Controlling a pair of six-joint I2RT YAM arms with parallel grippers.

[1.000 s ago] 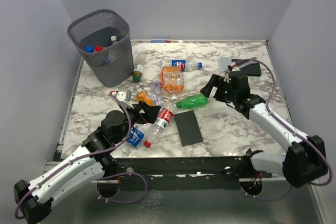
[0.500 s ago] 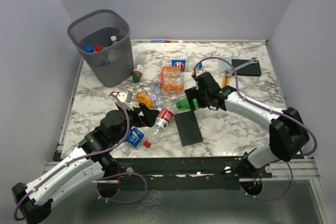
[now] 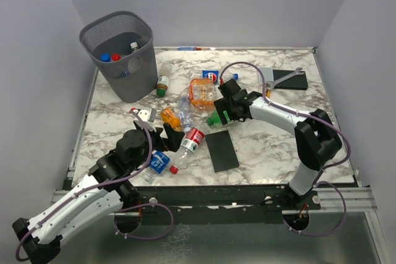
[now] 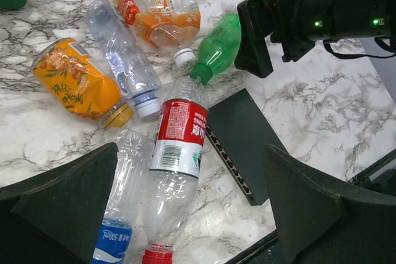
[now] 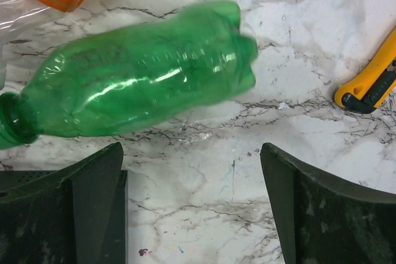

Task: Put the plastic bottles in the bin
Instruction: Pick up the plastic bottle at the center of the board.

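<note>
the right gripper [image 5: 190, 156] had its fingers spread wide with only bare marble table [image 5: 204, 214] between them. it gripped nothing. the green bottle [image 5: 142, 85] lay on its side just beyond their tips, its neck toward the left-hand finger and its outline blurred. whether a finger touched it could not be told. the left gripper [image 4: 189, 153] was spread just as wide and held nothing. it hovered over a clear red-labelled bottle [image 4: 179, 134], whose far end lay just beside the green bottle's neck. a clear blue-labelled bottle [image 4: 114, 239] lay against that one, on the side away from the green bottle. a flat black slab [image 4: 244, 137] lay just beside the green bottle, toward the arm bases. left of the green bottle's neck lay a clear white-capped bottle [image 4: 124, 54], then a crushed orange bottle [image 4: 74, 78]. a large orange-labelled bottle [image 4: 158, 4] lay just behind the green bottle. a yellow knife [image 5: 365, 88] lay near the green bottle's base end. the bin [image 3: 133, 81] stood well apart from the green bottle, far to its back left, with red-, blue- and white-capped bottles [image 3: 117, 55] inside. an amber bottle [image 3: 163, 83] lay between the green bottle and the bin, just beside the bin.
</note>
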